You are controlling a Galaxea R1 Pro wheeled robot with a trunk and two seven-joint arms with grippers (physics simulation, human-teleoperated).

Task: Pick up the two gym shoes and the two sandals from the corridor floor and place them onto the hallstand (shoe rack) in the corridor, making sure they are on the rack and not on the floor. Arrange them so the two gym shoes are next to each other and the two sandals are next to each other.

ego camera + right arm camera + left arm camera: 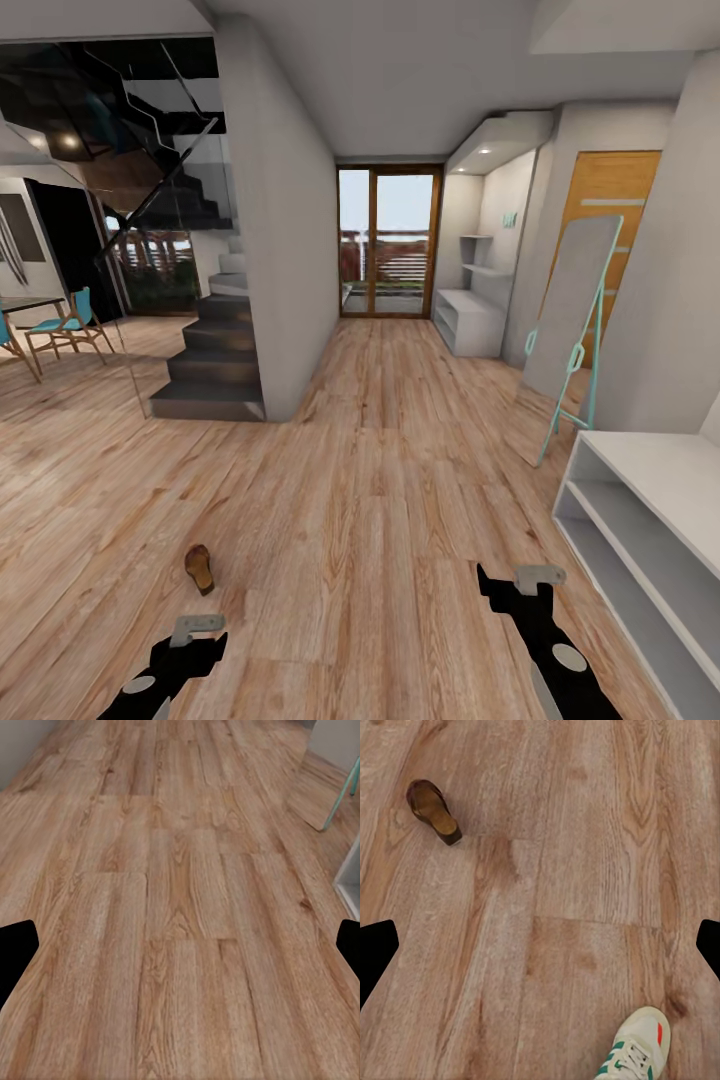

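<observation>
One brown sandal lies on the corridor floor just ahead of my left gripper, which is open and empty. In the left wrist view that sandal sits far from the fingers, and the toe of a cream gym shoe with green stripes lies apart from it. My right gripper hangs open over bare planks. The hallstand, a light grey low bench with two open tiers, stands at the right; its corner shows in the right wrist view.
A tall mirror on a teal frame leans against the right wall beyond the hallstand. A similar grey unit with shelves stands far down the corridor by glass doors. Dark stairs and a wall are at the left.
</observation>
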